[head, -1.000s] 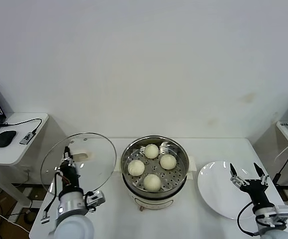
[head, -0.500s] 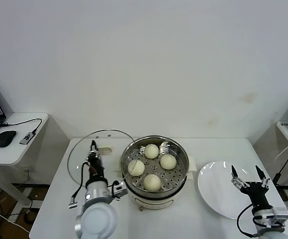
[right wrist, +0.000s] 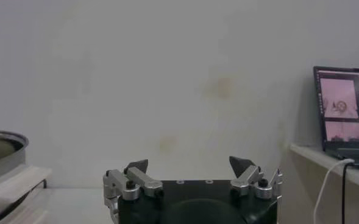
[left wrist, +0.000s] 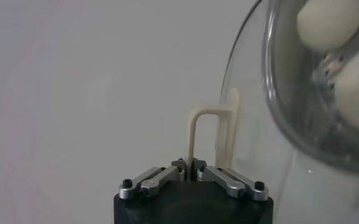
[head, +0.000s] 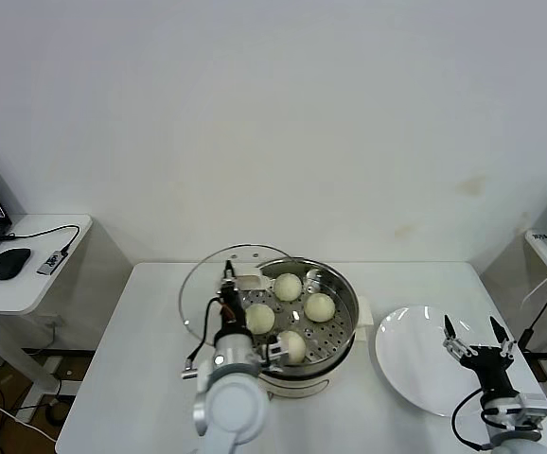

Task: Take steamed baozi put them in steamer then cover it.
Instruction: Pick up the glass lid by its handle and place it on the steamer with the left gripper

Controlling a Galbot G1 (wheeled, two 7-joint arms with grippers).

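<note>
The steamer (head: pixel 340 284) stands mid-table with several cream-white steamed baozi (head: pixel 319 306) on its perforated tray. My left gripper (head: pixel 228 303) is shut on the cream bar handle (left wrist: pixel 206 137) of the cover (head: pixel 202 293), a clear glass lid. It holds the lid roughly level, overlapping the pot's left rim. In the left wrist view the lid's rim (left wrist: pixel 234 73) curves next to the steamer (left wrist: pixel 289 103), with baozi (left wrist: pixel 331 21) inside. My right gripper (head: pixel 477 331) hangs open and empty over the right part of the white plate (head: pixel 411 364).
The white table (head: pixel 141 378) carries only the pot and the plate. A low side table with a mouse (head: pixel 8 263) and cable sits at the far left. Another ledge with a laptop (right wrist: pixel 344 109) is at the far right.
My left gripper has carried the cover rightward, from the table's left side until it overlaps the steamer's left rim. The right gripper has sunk slightly, still open.
</note>
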